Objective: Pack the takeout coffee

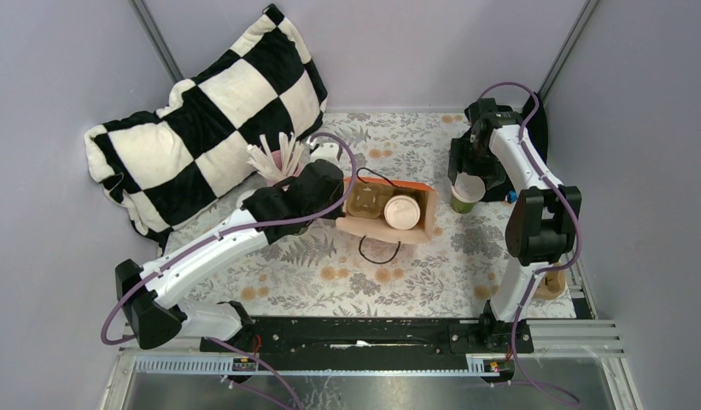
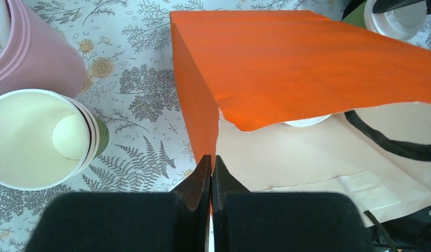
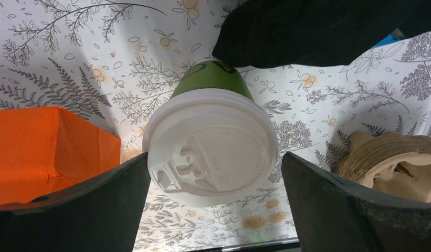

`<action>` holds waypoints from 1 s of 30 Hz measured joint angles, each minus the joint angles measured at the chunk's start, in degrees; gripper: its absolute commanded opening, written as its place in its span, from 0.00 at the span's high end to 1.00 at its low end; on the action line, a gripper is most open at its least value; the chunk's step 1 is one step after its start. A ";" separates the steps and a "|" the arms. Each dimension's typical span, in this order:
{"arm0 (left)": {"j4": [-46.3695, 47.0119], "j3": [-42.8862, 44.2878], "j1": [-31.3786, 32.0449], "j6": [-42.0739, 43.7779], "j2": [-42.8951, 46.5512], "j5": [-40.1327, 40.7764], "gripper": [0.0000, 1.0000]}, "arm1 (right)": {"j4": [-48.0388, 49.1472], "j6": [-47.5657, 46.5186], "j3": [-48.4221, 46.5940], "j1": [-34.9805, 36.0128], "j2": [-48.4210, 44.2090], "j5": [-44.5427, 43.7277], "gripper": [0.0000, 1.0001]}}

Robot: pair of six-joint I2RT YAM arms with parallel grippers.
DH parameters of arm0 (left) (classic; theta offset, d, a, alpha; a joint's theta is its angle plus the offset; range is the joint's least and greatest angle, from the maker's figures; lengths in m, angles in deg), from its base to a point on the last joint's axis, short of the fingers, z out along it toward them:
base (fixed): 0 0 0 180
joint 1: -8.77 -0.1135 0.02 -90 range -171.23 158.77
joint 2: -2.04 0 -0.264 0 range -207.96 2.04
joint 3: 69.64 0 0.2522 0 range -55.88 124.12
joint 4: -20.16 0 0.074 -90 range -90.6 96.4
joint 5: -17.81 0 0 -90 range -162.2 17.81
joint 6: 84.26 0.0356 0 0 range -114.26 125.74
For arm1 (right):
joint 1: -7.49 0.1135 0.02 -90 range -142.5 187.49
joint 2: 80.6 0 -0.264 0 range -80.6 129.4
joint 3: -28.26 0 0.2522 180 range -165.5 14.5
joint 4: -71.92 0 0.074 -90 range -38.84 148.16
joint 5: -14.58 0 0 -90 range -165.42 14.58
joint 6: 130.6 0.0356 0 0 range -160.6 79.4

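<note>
A lidded green cup [image 1: 468, 191] stands upright on the flower-print counter [image 1: 330, 282], right of centre in the top view and just to the right of the orange bag [image 1: 431, 213]. The right pincer [image 1: 469, 175] is at this cup with its jaws spread wide. In the right wrist view the white lid fills the middle of the frame, and one black finger [image 3: 71, 210] stands just beside it at lower left, the other at lower right. Whether either finger touches the cup cannot be told.

The bag stands upright at the centre of the top view, showing its beige inside and black handles. A second lidded cup [image 1: 401, 211] lies inside it, toward the right part of the opening, next to a tan thing too unclear to name. In the left wrist view only a sliver of white lid shows under the torn orange edge.

The left pincer [image 2: 210, 160] is at the bag's left end, well apart from both cups, its jaws pressed together on the edge of the orange paper. A stack of lidless cups [image 2: 40, 139] stands at the left of that view, with a pink cup [image 2: 34, 52] above it. A checkered pillow [image 1: 210, 111] fills the upper left of the top view, and a brown cardboard piece [image 3: 391, 163] sits at the right of the right wrist view.
</note>
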 measured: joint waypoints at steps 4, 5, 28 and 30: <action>-3.10 3.85 -0.02 -1.46 -1.64 0.39 1.00 | -1.29 1.03 -0.07 0.02 -0.39 -0.20 0.00; -3.54 4.52 -0.02 -1.90 -1.84 0.50 1.00 | -1.75 1.25 -0.07 0.07 -0.66 -0.24 0.00; -14.93 9.57 -8.09 -28.17 -3.08 -10.67 1.00 | -9.03 14.21 -2.45 14.67 -26.10 16.09 0.04; -15.06 9.57 -8.28 -30.95 -2.99 -11.45 1.00 | -9.01 18.03 -2.14 14.88 -29.90 17.03 0.05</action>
